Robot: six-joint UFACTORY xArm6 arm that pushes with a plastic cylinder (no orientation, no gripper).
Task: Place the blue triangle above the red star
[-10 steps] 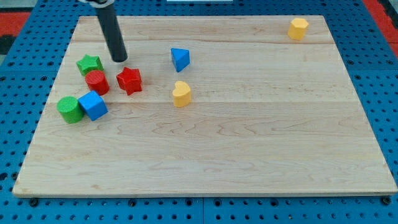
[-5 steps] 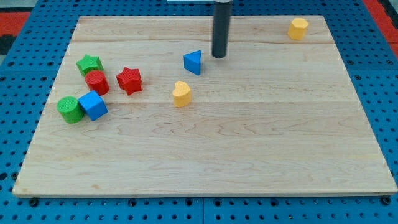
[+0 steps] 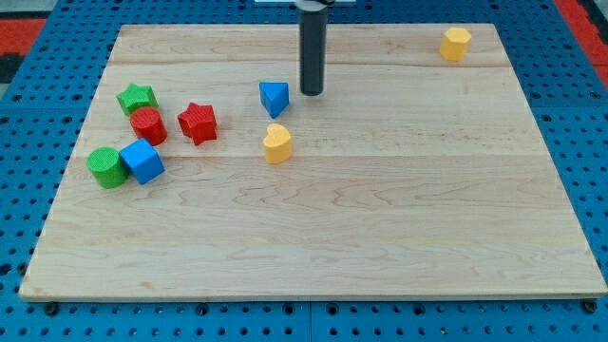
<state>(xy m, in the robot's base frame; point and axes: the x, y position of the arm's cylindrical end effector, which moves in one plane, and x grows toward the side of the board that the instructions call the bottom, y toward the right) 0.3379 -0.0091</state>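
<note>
Blue triangle (image 3: 275, 98) sits on the wooden board (image 3: 380, 218), right of the red star (image 3: 199, 123) and just beyond a yellow heart (image 3: 276, 143) at its 6 o'clock. My tip (image 3: 312, 92), a bare rod with nothing to open or close and holding nothing, stands just beside the triangle at its 3 o'clock. Best practice, by my reading: push steadily toward 9 o'clock through the block's middle, stopping at the star's 12 o'clock, short of the green star (image 3: 137, 98).

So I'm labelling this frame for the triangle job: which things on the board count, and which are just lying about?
In the job:
blue triangle
red star
my tip, just to the view's right of the triangle

Lying about:
green star
red cylinder
green cylinder
blue cube
yellow heart
yellow block, far corner
</note>
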